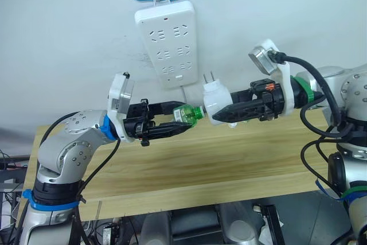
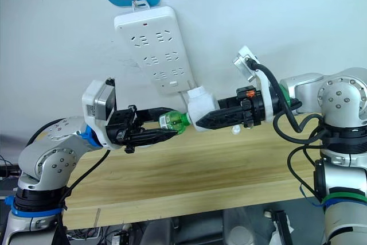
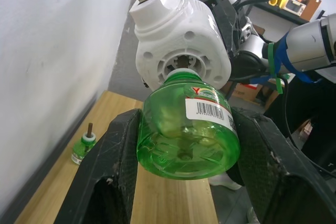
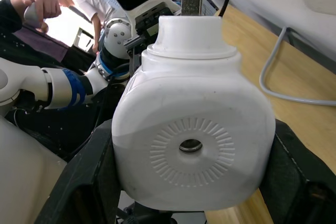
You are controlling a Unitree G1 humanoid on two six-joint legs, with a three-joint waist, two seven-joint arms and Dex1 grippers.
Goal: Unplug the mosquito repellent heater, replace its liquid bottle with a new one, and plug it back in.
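The mosquito repellent heater [image 1: 216, 99] is off the power strip [image 1: 169, 41] and held in the air above the worktop [image 1: 189, 164], its prongs pointing up toward the wall, clenched between the fingers of the right claw [image 1: 221, 114]. A green liquid bottle [image 1: 189, 114] meets its underside neck-first; in the left wrist view the bottle's neck [image 3: 185, 76] sits at the heater's round threaded socket, and the left claw [image 1: 182, 123] is clamped around the bottle's body. Whether this bottle is being screwed out or in cannot be told from here. A second small green bottle [image 3: 83, 148] stands on the worktop near the wall, well apart from both claws. The risks look plain: if the two arms are not on one axis, the thread may bind or cross, and the smooth, rounded bottle could spin or slip between the left claw's fingers and drop onto the worktop. A hard twist might also rotate the heater inside the right claw's grip, spoiling the prongs' alignment for plugging back in.
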